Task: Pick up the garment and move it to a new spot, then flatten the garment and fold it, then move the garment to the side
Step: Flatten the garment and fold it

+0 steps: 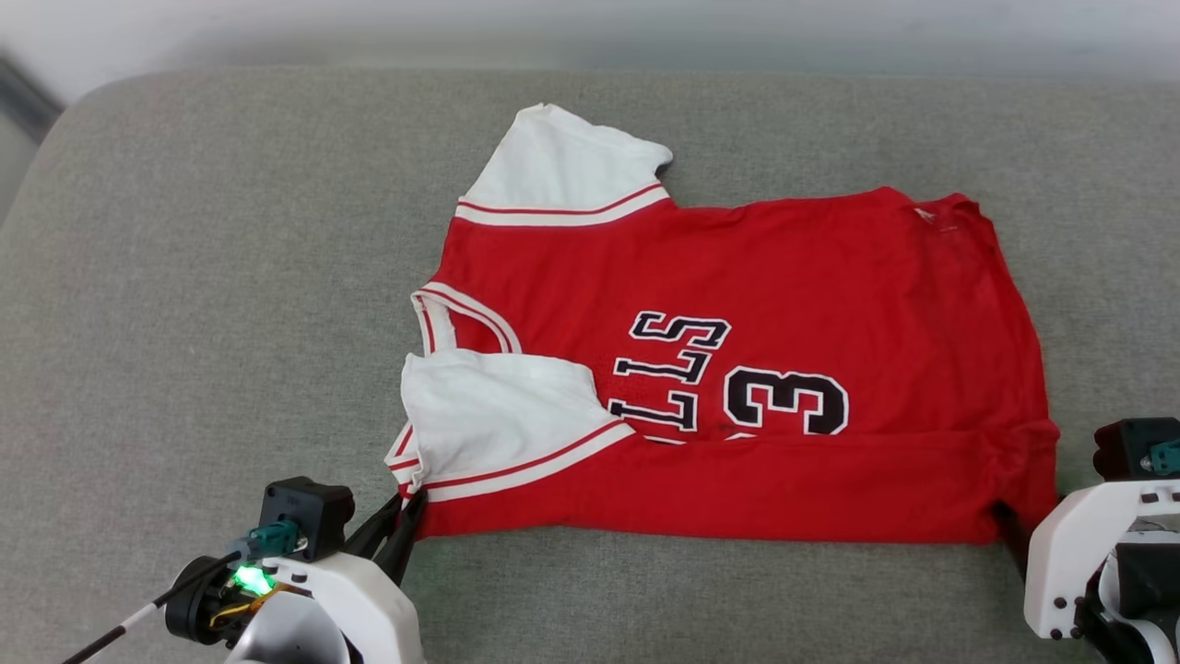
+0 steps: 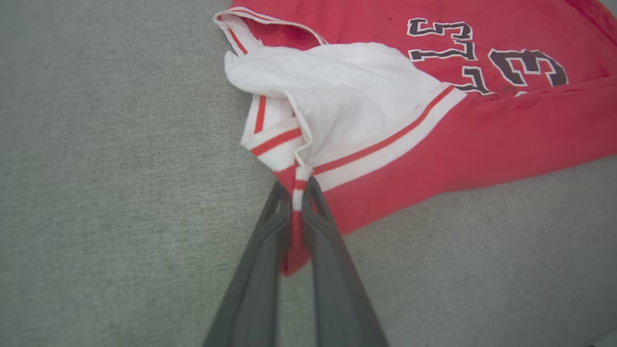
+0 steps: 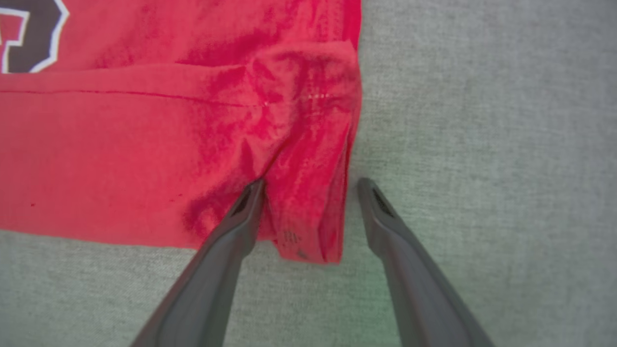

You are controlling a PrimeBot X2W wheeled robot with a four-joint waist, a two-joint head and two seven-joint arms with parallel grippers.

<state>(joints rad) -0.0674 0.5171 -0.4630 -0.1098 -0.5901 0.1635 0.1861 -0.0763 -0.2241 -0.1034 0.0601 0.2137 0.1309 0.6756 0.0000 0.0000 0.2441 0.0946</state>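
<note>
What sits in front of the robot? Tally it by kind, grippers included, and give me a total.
garment: 1
grippers, left gripper and right gripper: 2
grey cushion: 1
Total: 4

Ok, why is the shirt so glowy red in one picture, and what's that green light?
Right wrist view: the shirt glows overbright, its folds soft, and the cushion nearby is tinted faintly green. Head view: sharpest; a green lamp shines behind the left tool, and the far edge is washed pale. Left wrist view: even light, with the left tool blurred towards the bottom edge.
</note>
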